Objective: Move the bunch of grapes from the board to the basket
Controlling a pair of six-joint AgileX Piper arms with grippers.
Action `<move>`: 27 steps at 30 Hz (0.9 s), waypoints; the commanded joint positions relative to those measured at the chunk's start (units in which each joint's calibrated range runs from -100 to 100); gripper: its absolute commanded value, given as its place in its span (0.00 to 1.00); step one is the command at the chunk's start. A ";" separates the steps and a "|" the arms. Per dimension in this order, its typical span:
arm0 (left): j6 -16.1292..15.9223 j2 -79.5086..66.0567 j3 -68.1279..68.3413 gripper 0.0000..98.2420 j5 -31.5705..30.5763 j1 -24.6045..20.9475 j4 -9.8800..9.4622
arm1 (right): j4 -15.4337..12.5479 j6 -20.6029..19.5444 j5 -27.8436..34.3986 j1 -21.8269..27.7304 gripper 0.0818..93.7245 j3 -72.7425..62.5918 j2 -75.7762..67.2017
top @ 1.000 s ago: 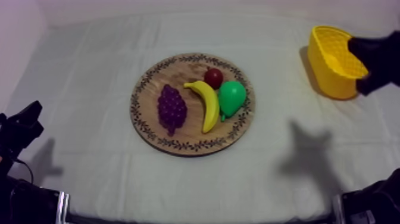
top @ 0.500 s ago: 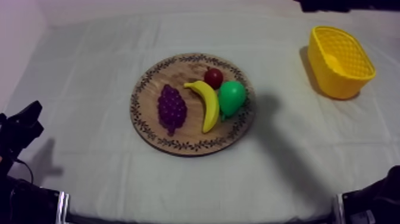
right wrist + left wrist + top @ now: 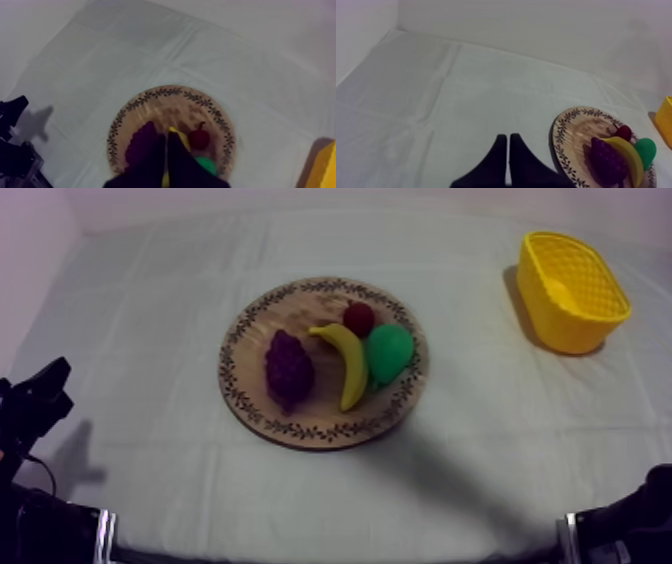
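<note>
The purple bunch of grapes (image 3: 289,370) lies on the left part of the round wooden board (image 3: 250,328), next to a banana (image 3: 346,363), a green pear (image 3: 389,351) and a small red fruit (image 3: 359,318). The yellow basket (image 3: 570,288) stands at the far right. My left gripper (image 3: 45,388) rests low at the left, well apart from the board; its fingers (image 3: 508,136) lie together, shut on nothing. My right gripper (image 3: 166,134) hangs high above the board (image 3: 150,100), shut, its wedge over the gap between grapes (image 3: 142,147) and banana (image 3: 177,137).
Bare cloth surrounds the board on all sides. A soft shadow lies on the cloth right of and below the board. The right arm's base (image 3: 625,528) sits at the lower right edge. The basket's corner (image 3: 322,167) lies to the right of the board in the right wrist view.
The right arm has left its place over the basket and gone up out of the top view. Its shadow has slid from the right cloth toward the board. The left arm has stayed still.
</note>
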 commanded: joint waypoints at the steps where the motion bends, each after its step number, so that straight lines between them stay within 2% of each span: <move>1: 0.00 0.00 -0.02 0.00 -0.05 0.00 -0.04 | 1.05 -3.59 5.38 -1.51 0.01 -7.62 4.60; 7: 0.00 0.00 -0.02 0.00 -0.05 0.00 -0.04 | 3.36 -8.13 15.72 -4.23 0.00 -20.45 13.99; 14: 0.00 0.00 -0.02 0.00 -0.05 0.00 -0.04 | 5.52 -11.31 24.57 -6.49 0.00 -32.43 23.89; 20: 0.00 0.00 -0.02 0.00 -0.05 0.00 -0.04 | 7.31 -14.91 27.88 -7.26 0.00 -37.18 29.94; 27: 0.00 0.00 -0.02 0.00 -0.05 0.00 -0.04 | 8.00 -17.57 28.72 -7.41 0.00 -36.39 34.22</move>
